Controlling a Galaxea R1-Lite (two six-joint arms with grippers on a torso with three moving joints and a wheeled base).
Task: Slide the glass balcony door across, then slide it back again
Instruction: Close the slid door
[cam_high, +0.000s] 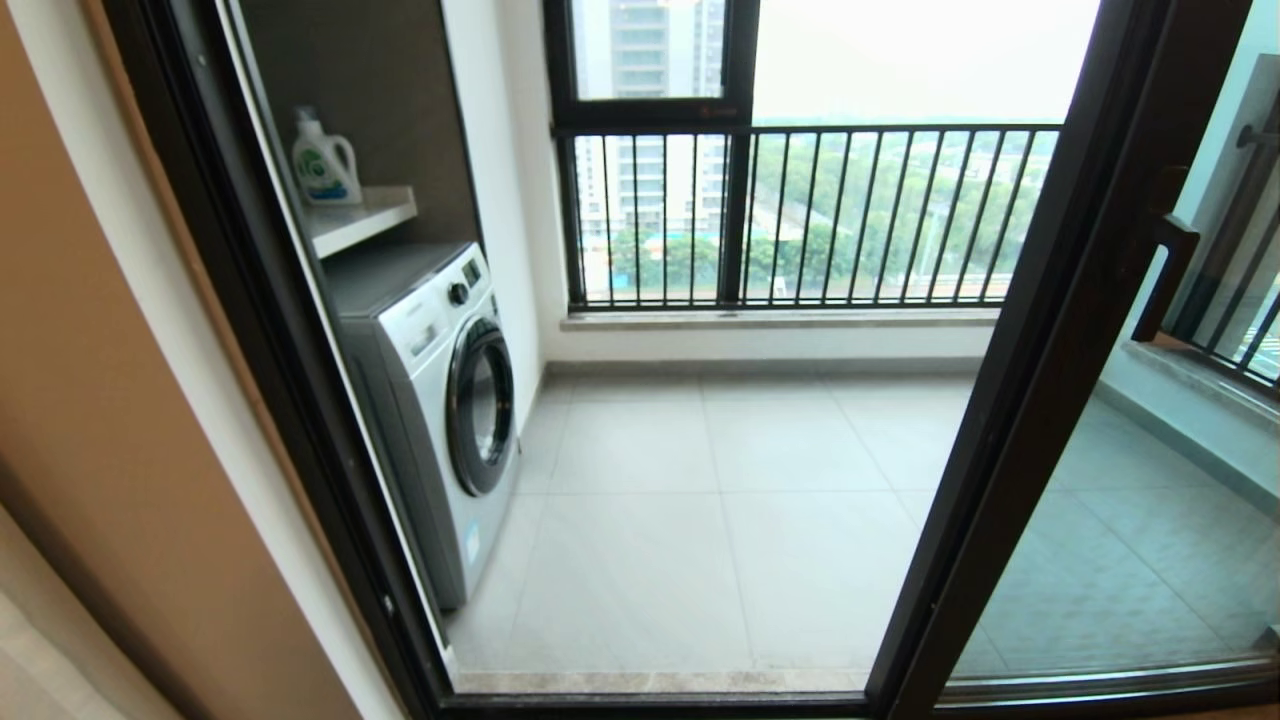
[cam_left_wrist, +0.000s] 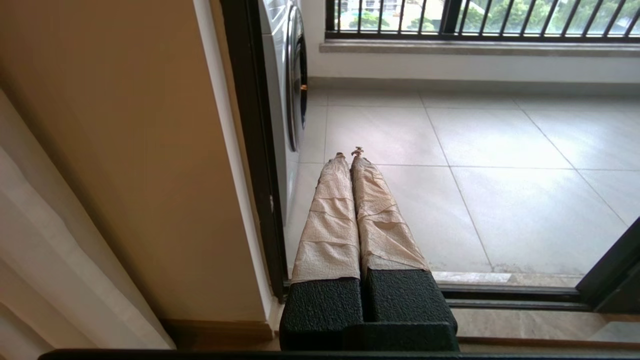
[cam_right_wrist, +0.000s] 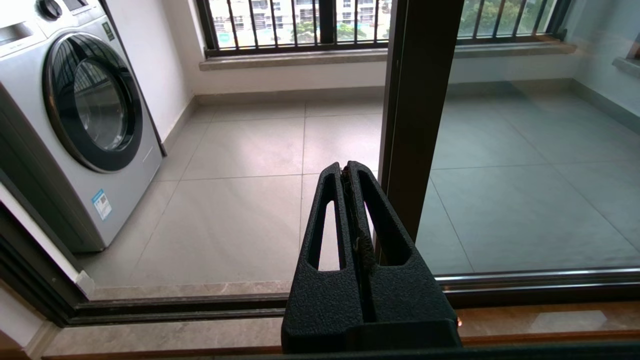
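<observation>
Tiled balcony floor ahead of me, pale square tiles running to a low sill under the outer window with black railing bars. Working left to right: a tan interior wall, then the dark fixed door frame. Past it a recessed niche holds a white shelf carrying one white detergent bottle, standing upright. Below the shelf sits a front-loading washing machine, its round door shut; contents cannot be determined through the dark port.

The doorway stands open across its middle. The glass balcony door is slid over to the right side, its dark stile running floor to top, with the bar handle on the stile's right face.

My left gripper hangs low before the floor track, near the left frame, its tape-wrapped fingers pressed together and holding nothing. My right gripper hangs low before the track too, just left of the door stile in its own view, black fingers closed, empty, not touching the door.
</observation>
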